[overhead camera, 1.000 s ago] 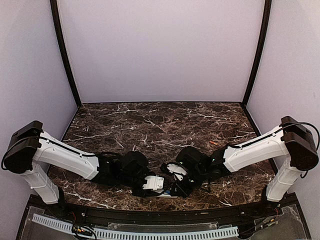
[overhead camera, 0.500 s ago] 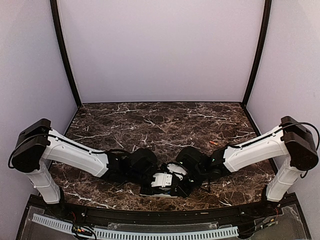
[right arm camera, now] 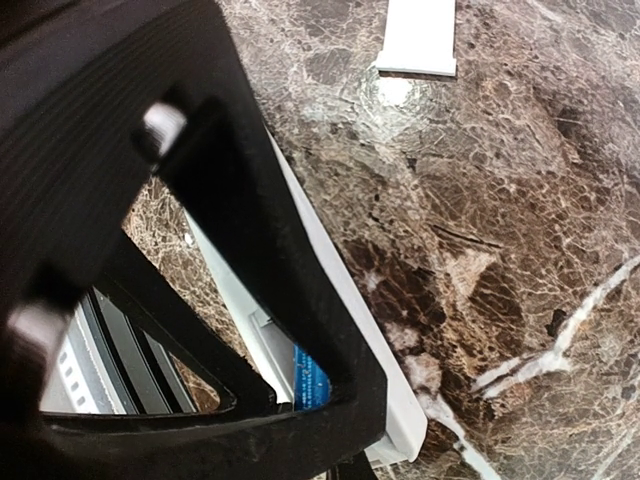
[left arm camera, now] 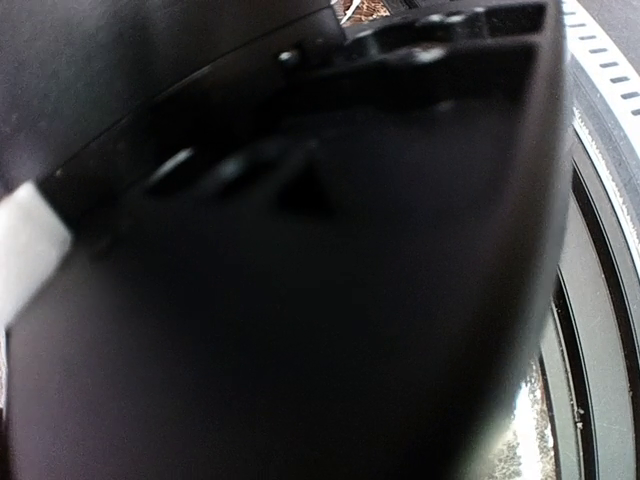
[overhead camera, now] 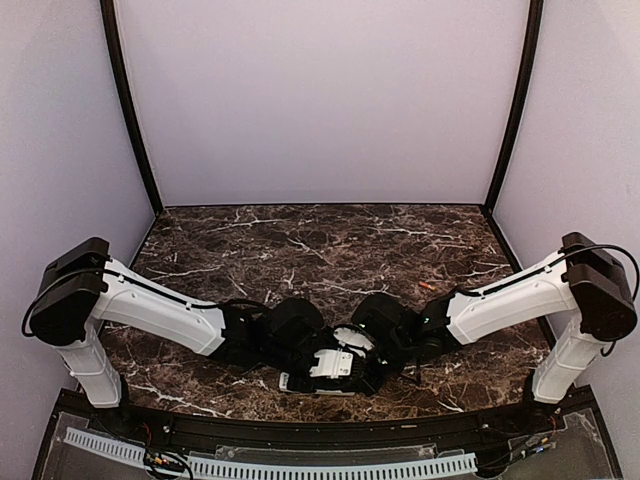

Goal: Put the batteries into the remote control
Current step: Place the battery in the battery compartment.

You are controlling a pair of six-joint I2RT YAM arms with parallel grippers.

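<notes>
CHANGE: we found the left gripper point(overhead camera: 332, 366) had moved in over the remote control point(right arm camera: 345, 290), beside the right gripper point(overhead camera: 372, 362); seating judged underway | JAWS: left, we could not tell; right together, against the remote control | BATTERIES: blue battery point(right arm camera: 311, 381) lay in the remote control's bay, under the right gripper; orange-red battery point(overhead camera: 426, 287) lay on the tabletop point(overhead camera: 300, 240), well beyond the remote control.
</notes>
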